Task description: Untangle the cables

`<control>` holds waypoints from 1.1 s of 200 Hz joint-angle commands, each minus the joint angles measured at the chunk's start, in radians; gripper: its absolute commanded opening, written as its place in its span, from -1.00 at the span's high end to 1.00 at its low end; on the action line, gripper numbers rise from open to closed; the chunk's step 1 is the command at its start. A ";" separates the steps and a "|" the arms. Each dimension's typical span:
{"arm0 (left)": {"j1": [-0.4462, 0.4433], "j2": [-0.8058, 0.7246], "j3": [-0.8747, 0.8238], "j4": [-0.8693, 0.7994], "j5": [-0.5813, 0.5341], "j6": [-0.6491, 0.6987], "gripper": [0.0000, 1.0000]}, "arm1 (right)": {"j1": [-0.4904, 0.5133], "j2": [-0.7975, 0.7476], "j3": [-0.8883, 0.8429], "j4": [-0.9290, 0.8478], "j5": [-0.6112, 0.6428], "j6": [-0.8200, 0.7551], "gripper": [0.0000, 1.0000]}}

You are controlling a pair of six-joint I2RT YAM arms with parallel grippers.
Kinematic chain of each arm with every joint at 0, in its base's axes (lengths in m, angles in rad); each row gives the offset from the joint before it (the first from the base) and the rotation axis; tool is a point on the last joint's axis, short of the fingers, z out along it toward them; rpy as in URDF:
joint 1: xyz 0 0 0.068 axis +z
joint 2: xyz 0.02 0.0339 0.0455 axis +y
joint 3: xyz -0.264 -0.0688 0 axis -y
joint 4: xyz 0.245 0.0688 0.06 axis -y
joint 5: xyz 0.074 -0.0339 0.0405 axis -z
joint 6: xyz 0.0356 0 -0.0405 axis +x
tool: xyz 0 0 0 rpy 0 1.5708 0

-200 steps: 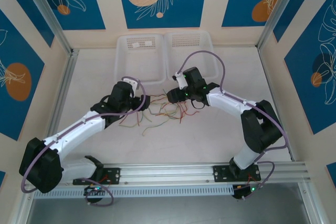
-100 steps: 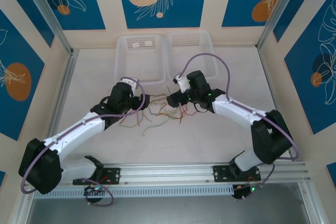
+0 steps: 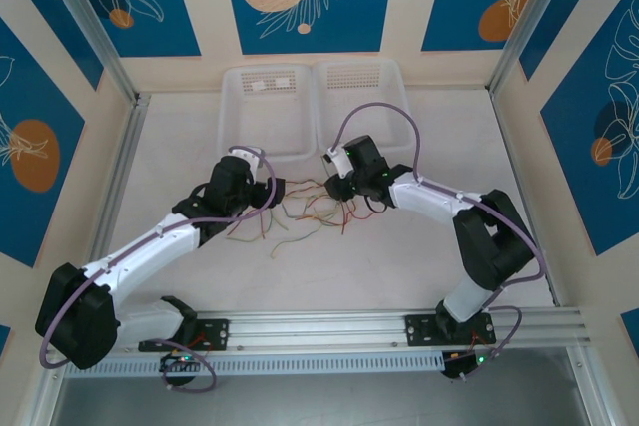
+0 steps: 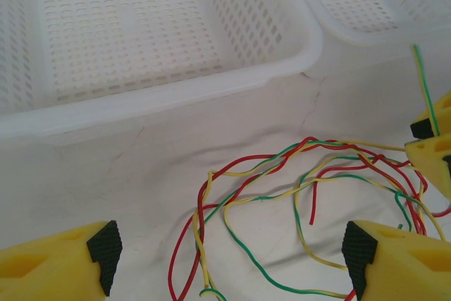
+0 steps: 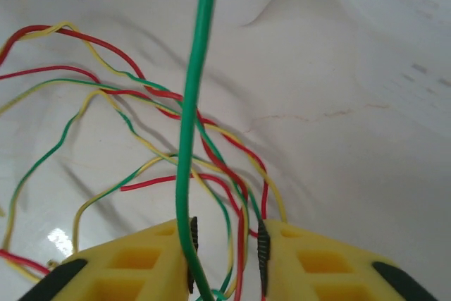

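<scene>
The cables (image 3: 308, 211) are thin red and yellow-green wires, lying tangled on the white table between my two grippers. My left gripper (image 3: 270, 193) hovers at the tangle's left end. Its yellow fingers (image 4: 67, 262) stand wide open, with loops of cable (image 4: 268, 192) on the table between them and nothing held. My right gripper (image 3: 335, 187) is at the tangle's right end. Its jaws (image 5: 225, 248) stand a narrow gap apart, with only one green wire between them and the other strands (image 5: 239, 237) lying on the table below. The green wire (image 5: 192, 103) rises along the left pad toward the camera.
Two white perforated baskets (image 3: 265, 112) (image 3: 364, 97) sit side by side just behind the tangle; the near rim (image 4: 176, 96) is close to the cables. Lavender arm cables (image 3: 384, 112) arc over the right basket. Aluminium rails border the table.
The right arm swung its elbow out and back, and its wrist shifted slightly over the tangle's right end. Its jaws have narrowed around one green wire. The left arm has not moved.
</scene>
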 commanded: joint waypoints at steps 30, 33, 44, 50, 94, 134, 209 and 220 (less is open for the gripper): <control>0.001 -0.044 -0.020 0.005 -0.060 -0.001 -0.68 | 0.022 0.008 0.122 -0.098 0.134 0.000 0.93; 0.001 -0.044 -0.021 0.006 -0.062 -0.001 -0.67 | 0.025 0.007 0.128 -0.103 0.144 -0.003 1.00; 0.002 -0.045 -0.027 0.012 -0.070 0.000 -0.68 | 0.039 0.004 0.152 -0.124 0.183 -0.004 1.00; 0.001 -0.045 -0.029 0.016 -0.073 0.002 -0.68 | 0.049 0.002 0.162 -0.132 0.209 -0.005 1.00; 0.001 -0.044 -0.028 0.026 -0.063 0.007 -0.68 | 0.139 -0.017 0.217 -0.144 0.433 -0.025 1.00; 0.001 -0.057 -0.029 0.027 -0.057 0.025 -0.68 | 0.155 -0.055 0.254 -0.167 0.510 -0.057 1.00; 0.001 -0.093 -0.040 0.052 -0.046 0.048 -0.69 | 0.178 -0.242 0.245 -0.188 0.503 -0.083 1.00; 0.001 -0.099 -0.038 0.059 -0.038 0.063 -0.69 | 0.182 -0.274 0.245 -0.191 0.494 -0.090 1.00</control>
